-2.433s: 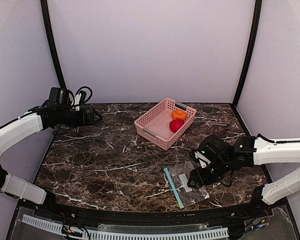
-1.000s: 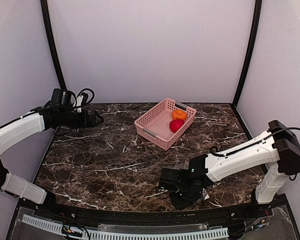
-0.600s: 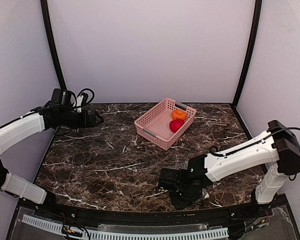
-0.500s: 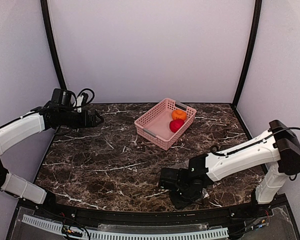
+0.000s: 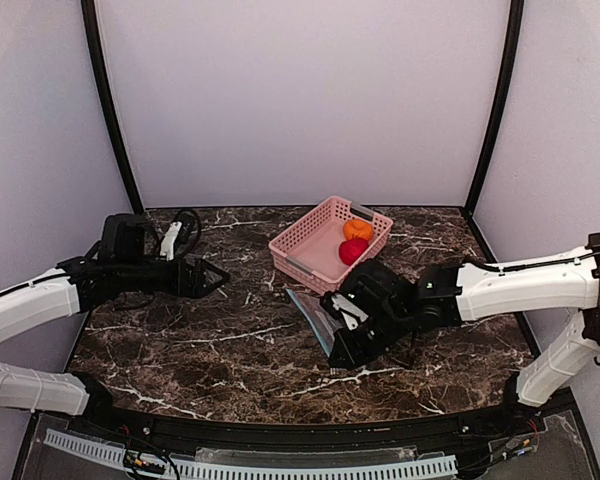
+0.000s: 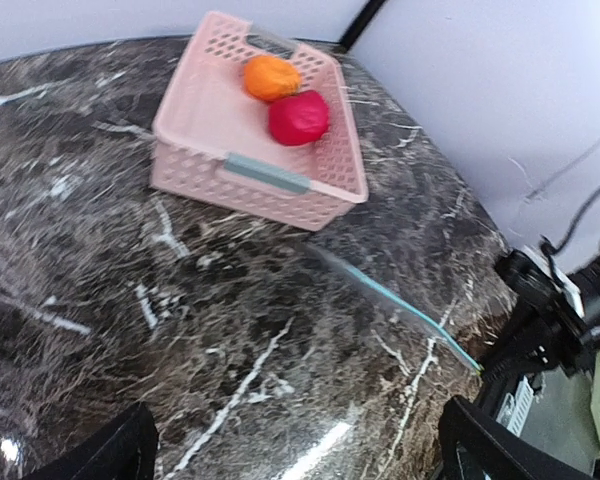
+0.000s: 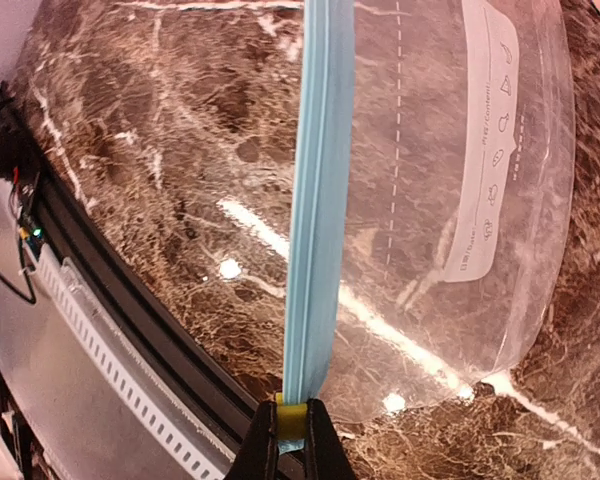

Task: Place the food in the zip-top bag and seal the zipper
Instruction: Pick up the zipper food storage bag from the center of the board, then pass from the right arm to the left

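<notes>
- Top view: the right gripper is holding the bag raised by one end of its zipper, just in front of the basket. The orange food and red food are lying in the basket. The left gripper is pointing at the bag from well apart
- Left wrist view: the left fingers are standing wide apart with nothing between them. The zipper is showing edge-on in front of the basket
- Right wrist view: the right gripper is clamped on the bottom end of the zipper, and the bag is hanging flat with its mouth looking closed
- Judgement: the step in hand is presenting the bag for opening. It is calling for a firm end pinch, a steady bag, and the left gripper taking one lip only
- Change: earlier the right gripper was pressing low on the bag at the near edge. Now the bag is up by the basket, and the left arm is reaching in from the left side
</notes>
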Controlling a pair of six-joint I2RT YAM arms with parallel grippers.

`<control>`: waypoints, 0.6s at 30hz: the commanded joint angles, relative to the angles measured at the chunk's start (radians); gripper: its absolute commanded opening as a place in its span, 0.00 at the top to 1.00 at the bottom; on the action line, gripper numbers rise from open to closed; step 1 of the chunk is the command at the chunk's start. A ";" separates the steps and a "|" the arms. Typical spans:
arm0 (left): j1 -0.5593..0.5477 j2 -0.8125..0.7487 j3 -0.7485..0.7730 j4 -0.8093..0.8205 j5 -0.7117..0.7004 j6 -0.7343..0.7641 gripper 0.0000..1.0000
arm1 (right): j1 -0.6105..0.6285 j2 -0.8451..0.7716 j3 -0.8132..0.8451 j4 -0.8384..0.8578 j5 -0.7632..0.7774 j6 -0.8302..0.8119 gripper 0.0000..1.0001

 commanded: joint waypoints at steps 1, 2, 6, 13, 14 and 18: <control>-0.104 -0.089 -0.004 0.097 0.147 0.154 0.03 | -0.067 -0.025 0.040 0.055 -0.205 -0.186 0.93; -0.156 -0.110 0.001 0.079 0.156 0.247 0.03 | -0.082 -0.028 0.049 0.054 -0.262 -0.210 0.93; -0.291 -0.125 0.025 0.009 0.137 0.470 0.04 | -0.110 -0.030 0.092 0.023 -0.406 -0.308 0.93; -0.453 -0.032 0.106 -0.073 0.061 0.727 0.05 | -0.111 -0.046 0.152 -0.089 -0.539 -0.388 0.93; -0.467 -0.020 0.116 -0.089 0.035 0.746 0.05 | -0.110 -0.049 0.157 -0.105 -0.545 -0.393 0.93; -0.507 0.042 0.165 -0.103 0.025 0.811 0.06 | -0.110 -0.059 0.165 -0.153 -0.570 -0.417 0.93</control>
